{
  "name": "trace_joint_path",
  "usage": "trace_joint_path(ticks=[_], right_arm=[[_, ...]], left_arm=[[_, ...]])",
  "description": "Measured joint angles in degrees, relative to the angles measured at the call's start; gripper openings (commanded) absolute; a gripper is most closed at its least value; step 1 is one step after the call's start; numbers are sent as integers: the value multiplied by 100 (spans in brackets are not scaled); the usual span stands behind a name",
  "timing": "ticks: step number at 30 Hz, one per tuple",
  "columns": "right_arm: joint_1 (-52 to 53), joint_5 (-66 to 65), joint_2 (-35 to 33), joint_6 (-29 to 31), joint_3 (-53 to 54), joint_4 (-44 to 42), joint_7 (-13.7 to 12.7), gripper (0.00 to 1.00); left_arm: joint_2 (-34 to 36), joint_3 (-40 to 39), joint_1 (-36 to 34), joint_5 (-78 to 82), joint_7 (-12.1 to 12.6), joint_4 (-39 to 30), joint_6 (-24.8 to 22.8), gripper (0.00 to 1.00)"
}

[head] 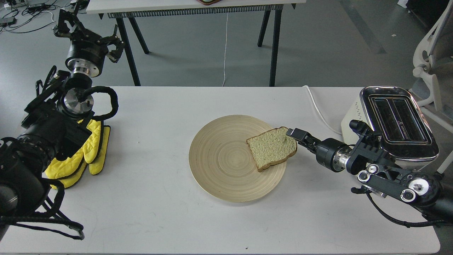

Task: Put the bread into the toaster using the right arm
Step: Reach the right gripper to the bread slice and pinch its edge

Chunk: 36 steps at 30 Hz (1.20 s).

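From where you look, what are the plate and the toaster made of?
The plate looks like pale wood or bamboo with a matte finish: faint rings circle its middle. The toaster has a shiny metal top, probably chrome, since it mirrors the light. Its cream side could be plastic or painted metal; I cannot tell which.

One wooden plate (226,166) sits mid-table. On its right part lies one slice of bread (270,148). Right of the plate stands one toaster (393,124) with two slots. Left of the plate, one pair of yellow oven mitts (88,152). Two black arms, one on each side of the plate.
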Motion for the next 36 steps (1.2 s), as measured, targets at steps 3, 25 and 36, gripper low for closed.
trace_joint_path(ticks=[3,25,36], right_arm=[[-5,0,87,0,-9,-96,0,56],[1,0,356,-87,-174,-349,-1,11],[98,-314,247,-210,-252,-231,14,2]], left_arm=[[0,0,0,0,0,0,0,100],[0,-5,0,0,0,0,0,100],[0,-9,0,0,0,0,0,100]])
